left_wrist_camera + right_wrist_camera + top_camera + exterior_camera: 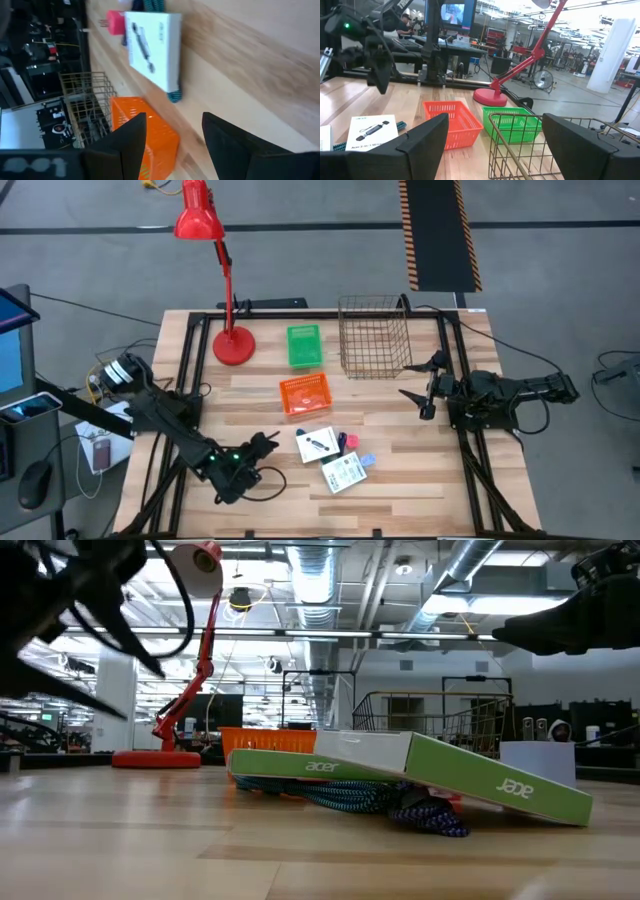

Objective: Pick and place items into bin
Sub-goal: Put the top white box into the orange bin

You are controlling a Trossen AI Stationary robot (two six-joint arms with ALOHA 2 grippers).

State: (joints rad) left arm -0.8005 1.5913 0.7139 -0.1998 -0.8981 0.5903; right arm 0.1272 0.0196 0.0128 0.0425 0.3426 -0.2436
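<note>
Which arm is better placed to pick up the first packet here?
Left, probably. The left claw is open just beside the white packets, which it faces. The right claw is open too but waits near the wire basket, farther off.

Overhead looks down; low looks level; both show orange basket (304, 392)

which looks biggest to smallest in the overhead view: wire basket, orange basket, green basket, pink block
1. wire basket
2. orange basket
3. green basket, close to the orange one, so that order is unsure
4. pink block, clearly smallest
</note>
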